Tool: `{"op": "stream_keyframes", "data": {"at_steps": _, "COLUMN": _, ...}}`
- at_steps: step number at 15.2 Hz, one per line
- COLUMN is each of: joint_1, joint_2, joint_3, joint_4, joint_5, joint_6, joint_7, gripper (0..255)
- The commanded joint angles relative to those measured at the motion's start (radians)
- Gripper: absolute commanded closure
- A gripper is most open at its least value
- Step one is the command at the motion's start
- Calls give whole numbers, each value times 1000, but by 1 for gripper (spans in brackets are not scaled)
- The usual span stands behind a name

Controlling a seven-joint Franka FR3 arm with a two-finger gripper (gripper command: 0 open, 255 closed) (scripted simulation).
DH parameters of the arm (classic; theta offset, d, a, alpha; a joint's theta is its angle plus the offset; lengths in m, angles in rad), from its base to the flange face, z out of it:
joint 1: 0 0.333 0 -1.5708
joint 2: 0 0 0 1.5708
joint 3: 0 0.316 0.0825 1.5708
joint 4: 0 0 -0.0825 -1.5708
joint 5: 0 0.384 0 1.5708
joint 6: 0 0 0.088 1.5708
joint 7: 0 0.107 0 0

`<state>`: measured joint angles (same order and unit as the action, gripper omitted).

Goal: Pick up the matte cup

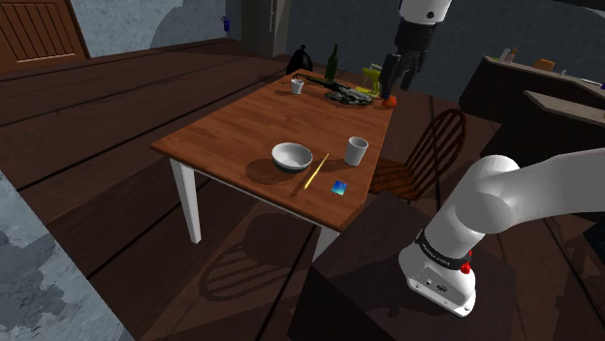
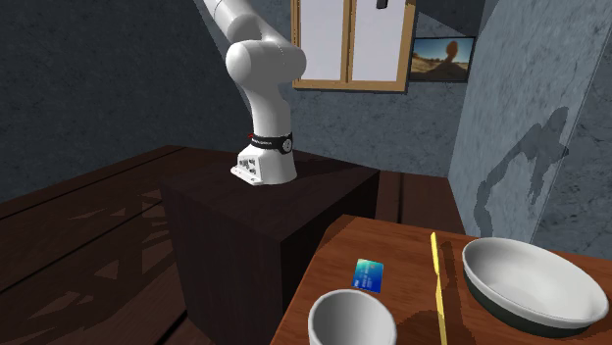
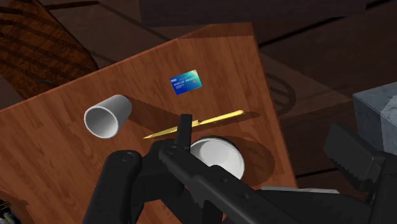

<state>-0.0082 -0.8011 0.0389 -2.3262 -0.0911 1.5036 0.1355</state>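
The table (image 1: 233,126) takes up the middle of the shoulder view. The gripper (image 1: 401,77), fingers apart and empty, hangs above the table's cluttered far corner at upper right. The bowl (image 1: 292,156) sits just left of the cup (image 1: 357,150), lower centre, near the table's edge. I judge an off-centre descent could knock the cup over that edge. A yellow stick (image 1: 317,170) and a blue card (image 1: 338,188) lie just below.

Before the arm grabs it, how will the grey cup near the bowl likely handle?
The cup looks rigid and hollow, so it is probably light. Its plain round wall may slip in a loose grip. Standing upright, an off-centre nudge could tip it, and then it would likely roll.
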Motion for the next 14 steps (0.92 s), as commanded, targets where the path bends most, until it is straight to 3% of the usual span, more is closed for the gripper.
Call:
{"op": "stream_keyframes", "data": {"at_steps": 1, "joint_1": 0, "joint_2": 0, "joint_3": 0, "joint_4": 0, "joint_5": 0, "joint_6": 0, "joint_7": 0, "gripper": 0}}
{"op": "stream_keyframes", "data": {"at_steps": 14, "joint_1": -58, "joint_2": 217, "joint_3": -207, "joint_4": -157, "joint_5": -135, "joint_6": 376, "joint_7": -203, "gripper": 0}}
